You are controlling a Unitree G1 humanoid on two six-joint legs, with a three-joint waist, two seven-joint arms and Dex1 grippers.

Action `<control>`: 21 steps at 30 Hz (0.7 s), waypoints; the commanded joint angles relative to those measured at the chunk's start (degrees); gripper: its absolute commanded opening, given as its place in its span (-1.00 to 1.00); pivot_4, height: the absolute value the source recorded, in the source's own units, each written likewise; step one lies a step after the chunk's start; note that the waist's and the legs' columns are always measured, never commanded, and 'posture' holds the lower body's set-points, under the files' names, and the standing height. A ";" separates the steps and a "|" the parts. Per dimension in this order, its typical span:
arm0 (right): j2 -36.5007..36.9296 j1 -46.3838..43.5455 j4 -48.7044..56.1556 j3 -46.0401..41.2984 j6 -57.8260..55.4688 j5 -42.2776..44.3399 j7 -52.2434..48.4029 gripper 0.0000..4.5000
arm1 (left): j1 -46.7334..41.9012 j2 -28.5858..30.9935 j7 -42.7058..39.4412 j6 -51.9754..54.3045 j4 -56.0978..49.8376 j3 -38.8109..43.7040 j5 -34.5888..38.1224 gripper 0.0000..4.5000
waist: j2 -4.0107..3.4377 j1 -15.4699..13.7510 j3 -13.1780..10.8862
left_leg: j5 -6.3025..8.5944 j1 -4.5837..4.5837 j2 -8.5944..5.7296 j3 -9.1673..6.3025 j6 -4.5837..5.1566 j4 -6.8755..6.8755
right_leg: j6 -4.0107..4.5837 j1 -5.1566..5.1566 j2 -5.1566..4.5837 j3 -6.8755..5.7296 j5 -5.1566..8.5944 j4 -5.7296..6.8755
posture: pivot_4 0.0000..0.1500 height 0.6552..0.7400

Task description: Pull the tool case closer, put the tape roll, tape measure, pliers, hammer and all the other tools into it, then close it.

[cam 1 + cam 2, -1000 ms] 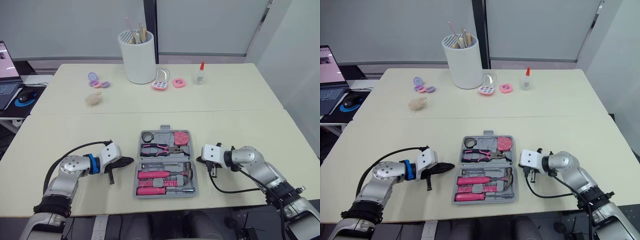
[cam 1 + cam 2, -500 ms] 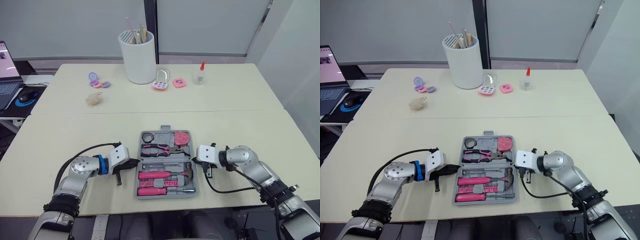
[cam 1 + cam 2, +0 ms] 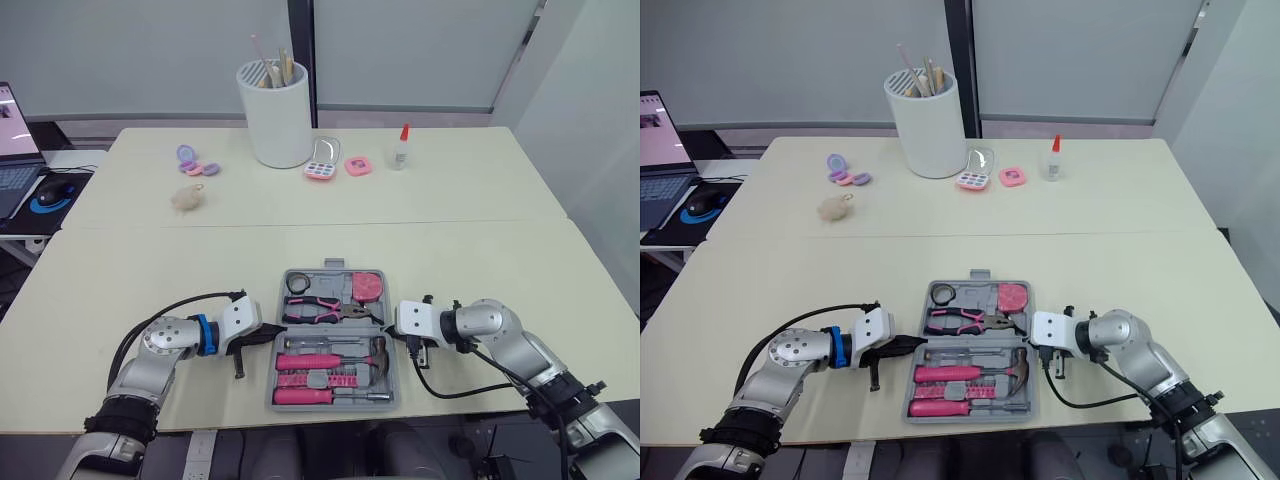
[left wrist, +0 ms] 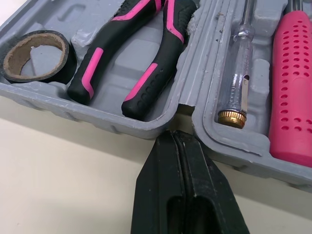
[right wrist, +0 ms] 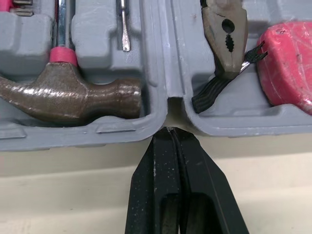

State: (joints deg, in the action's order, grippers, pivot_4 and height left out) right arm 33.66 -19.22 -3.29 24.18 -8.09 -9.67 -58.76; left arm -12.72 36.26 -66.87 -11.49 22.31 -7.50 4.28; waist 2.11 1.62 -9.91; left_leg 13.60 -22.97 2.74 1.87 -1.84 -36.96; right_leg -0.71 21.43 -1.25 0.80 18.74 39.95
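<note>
Both arms have come inward since a second ago, and the tool case (image 3: 278,300) sits a little nearer the robot, at 6 o'clock on the desk (image 3: 480,250). The left gripper (image 3: 262,335) is at the case's 9 o'clock and the right gripper (image 3: 393,325) at its 3 o'clock. Each has its fingers pressed together, with the tips at the hinge notch. The tape roll (image 3: 297,283), pliers (image 3: 320,302), tape measure (image 3: 367,283) and hammer (image 3: 375,352) lie inside. I think the pulling is in hand. Closing is left, and it probably needs one half lifted and folded over.
</note>
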 commanded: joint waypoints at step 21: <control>-1.30 -0.18 2.50 0.26 -0.25 0.78 -0.36 -1.00 | 2.03 0.25 0.99 -0.84 -4.02 -0.25 0.37 -1.00 | 0.00 0.03 0.00 | 0.00 0.02 0.02 -0.01 0.00 0.00 | 0.00 0.00 0.03 0.00 0.00 0.01 | 1.00 0.92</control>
State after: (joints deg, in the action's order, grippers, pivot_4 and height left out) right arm 33.34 -18.85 -2.59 24.14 -8.99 -9.87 -58.68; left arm -9.58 37.32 -66.66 -11.52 18.90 -7.51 4.25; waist 2.11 1.65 -9.91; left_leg 13.60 -22.95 2.76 1.86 -1.84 -36.96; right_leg -0.71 21.42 -1.22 0.80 18.74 39.96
